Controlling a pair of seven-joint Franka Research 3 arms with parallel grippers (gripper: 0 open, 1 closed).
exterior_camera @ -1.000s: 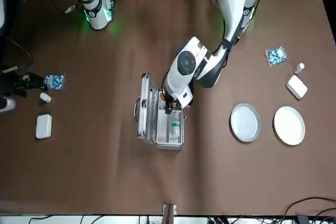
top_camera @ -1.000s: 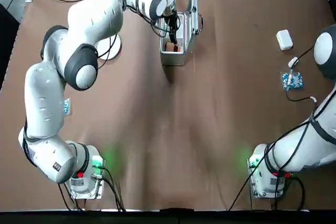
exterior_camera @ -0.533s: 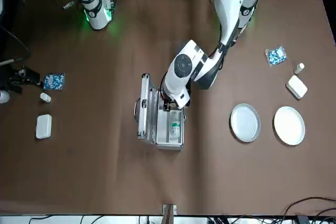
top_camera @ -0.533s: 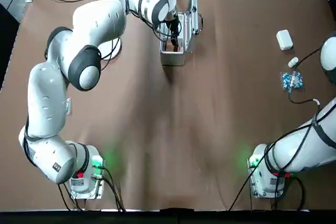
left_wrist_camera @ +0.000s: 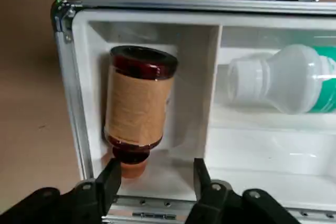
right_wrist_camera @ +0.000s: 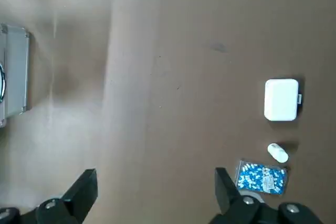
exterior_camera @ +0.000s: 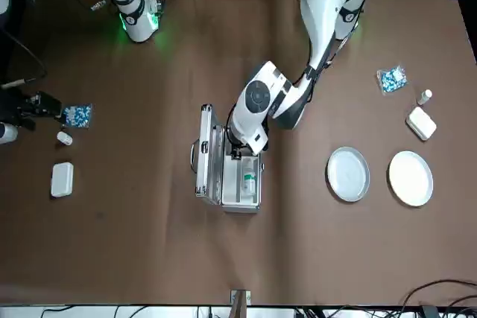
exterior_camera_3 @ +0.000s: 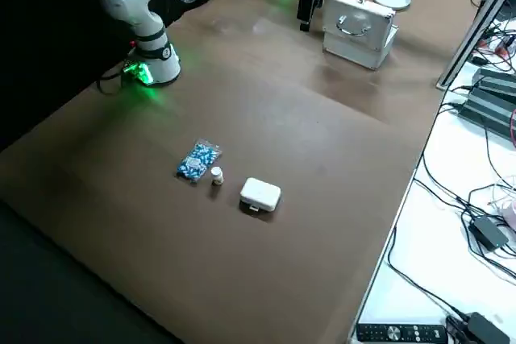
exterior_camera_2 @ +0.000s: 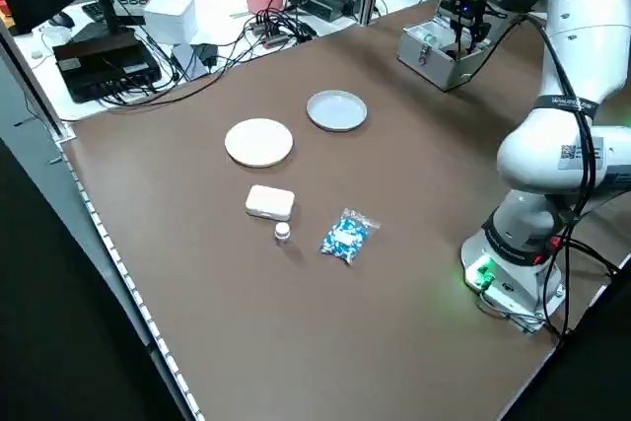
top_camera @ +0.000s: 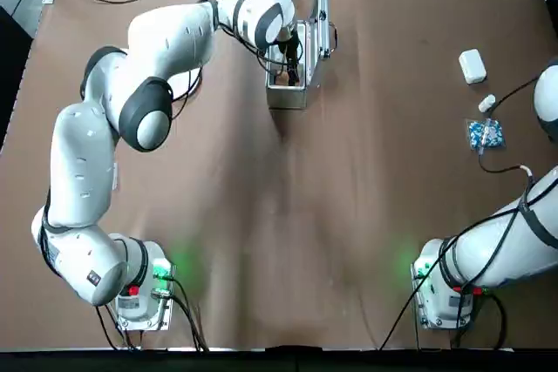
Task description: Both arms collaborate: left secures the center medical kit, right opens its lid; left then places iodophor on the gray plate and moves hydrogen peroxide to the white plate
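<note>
medical kit sits mid-table w/ lid up | iodophor lying in one compartment, hydrogen peroxide in the next | left gripper right over the iodophor, fingers spread, not touching it | right gripper wide open, off to the side above bare table | gray plate beside white plate, nothing on either

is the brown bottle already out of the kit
No, the iodophor lies in a compartment of the open medical kit, with the left gripper open just in front of it.
</note>
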